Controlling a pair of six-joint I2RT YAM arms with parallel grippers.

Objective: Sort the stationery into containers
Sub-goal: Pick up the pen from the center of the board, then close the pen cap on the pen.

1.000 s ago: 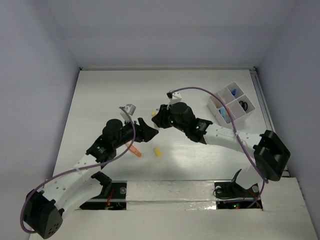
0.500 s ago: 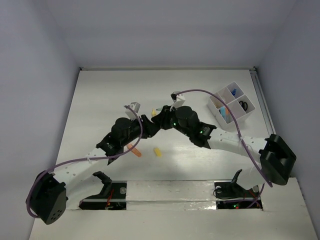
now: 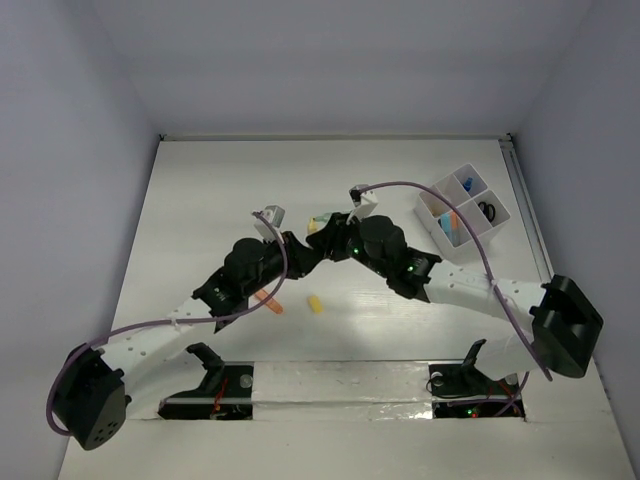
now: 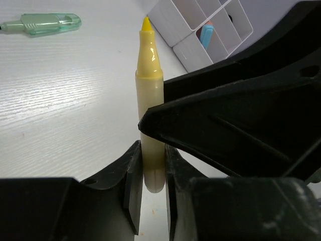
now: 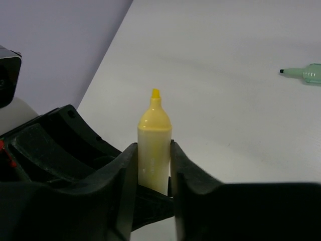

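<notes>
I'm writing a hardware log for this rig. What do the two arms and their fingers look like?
The left arm and right arm match: white perforated links, bulky black joint housings, small green lights near the wrists. A purple cable loops along each. A grey-white camera block sits on each wrist. The fingers are matte black plastic.

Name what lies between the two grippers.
The uncapped yellow marker, clamped by both the left gripper and the right gripper; both wrist views show it.
</notes>
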